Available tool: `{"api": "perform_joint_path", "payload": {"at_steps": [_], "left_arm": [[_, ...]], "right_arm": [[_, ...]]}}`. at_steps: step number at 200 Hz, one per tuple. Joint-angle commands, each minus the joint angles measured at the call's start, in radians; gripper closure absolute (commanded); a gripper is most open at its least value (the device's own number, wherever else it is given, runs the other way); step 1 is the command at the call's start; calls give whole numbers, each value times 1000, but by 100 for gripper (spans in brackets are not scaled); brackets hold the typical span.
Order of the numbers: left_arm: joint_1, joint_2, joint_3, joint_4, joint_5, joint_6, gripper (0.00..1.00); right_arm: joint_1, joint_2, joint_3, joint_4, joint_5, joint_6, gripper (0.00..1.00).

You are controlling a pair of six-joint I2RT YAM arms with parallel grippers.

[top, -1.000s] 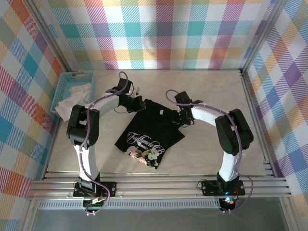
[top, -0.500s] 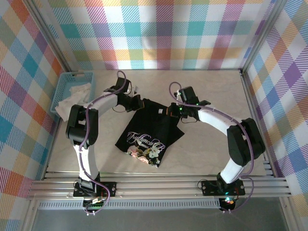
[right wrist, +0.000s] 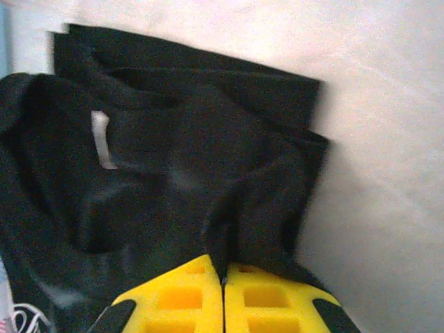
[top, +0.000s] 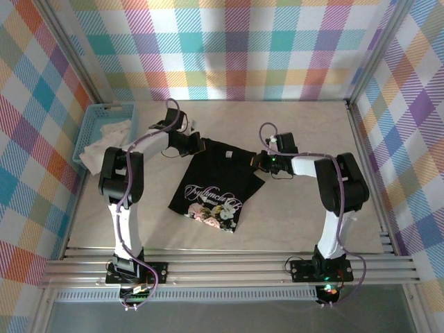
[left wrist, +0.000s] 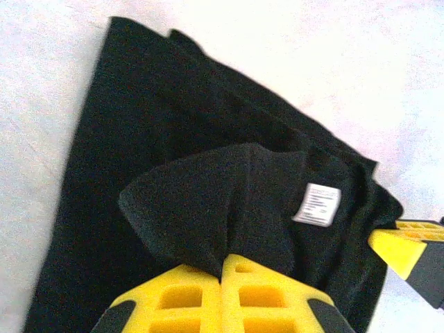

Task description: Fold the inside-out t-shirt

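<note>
The left jaws are clamped together on a raised pinch of the black t-shirt point(left wrist: 173, 173) near its collar. The right jaws are likewise clamped on a bunched fold at the opposite top corner. A white label point(left wrist: 316, 205) lies between the two sets of jaws. Nearer the arm bases than the jaws, the shirt lies on the pale desk point(top: 305, 215) with its print point(top: 211, 208) showing. The step looks like spreading the top edge. It is best done by drawing both corners apart evenly and low, so the layers underneath do not drag.
</note>
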Motion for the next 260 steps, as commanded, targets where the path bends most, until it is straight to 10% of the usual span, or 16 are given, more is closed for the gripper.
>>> {"api": "perform_joint_path", "payload": {"at_steps": [1, 51, 136, 208, 260], "left_arm": [[20, 44, 43, -14, -60, 17, 100], [26, 89, 114, -71, -225, 41, 86], [29, 58, 87, -21, -177, 91, 15], [26, 211, 209, -114, -23, 135, 18], [25, 227, 171, -131, 100, 149, 45]], "right_arm": [[7, 45, 98, -92, 66, 44, 89], [7, 42, 150, -226, 189, -13, 73], [10, 22, 241, -298, 166, -104, 32], [73, 209, 433, -484, 231, -78, 28], [136, 255, 460, -476, 165, -53, 50]]}}
